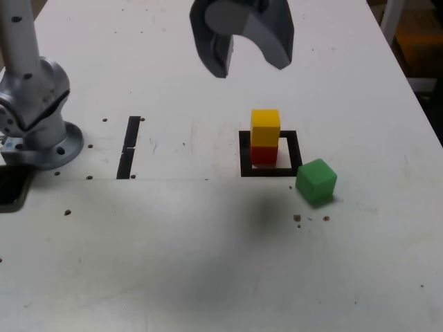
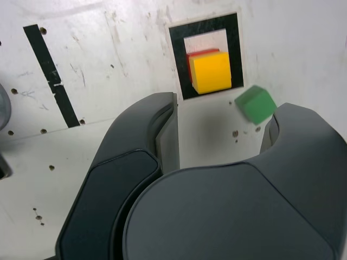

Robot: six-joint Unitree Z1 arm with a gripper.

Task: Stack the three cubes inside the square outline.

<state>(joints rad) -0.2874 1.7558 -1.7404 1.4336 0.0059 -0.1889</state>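
- The yellow cube (image 1: 265, 128) is sitting on the red cube (image 1: 264, 155) inside the square outline (image 1: 246, 169), so the last pick seems to be coming due
- The green cube (image 1: 316, 182) is lying outside, right by the corner nearest it, turned askew to the frame; whether it is touching the tape I can't tell
- The jaws are hanging above the surface (image 1: 138, 263), spread apart and pinching nothing
- The next move is probably calling for lining up over the green cube, turning to match its faces, lowering, gripping, then lifting clear and setting it on the yellow one
- The two-cube stack is standing close by, so a wide approach could be risking a knock
- The black strips (image 1: 125, 164) are lying well apart, towards the exterior view's left, with a metal stand (image 1: 48, 138) rising beyond; neither is blocking the way
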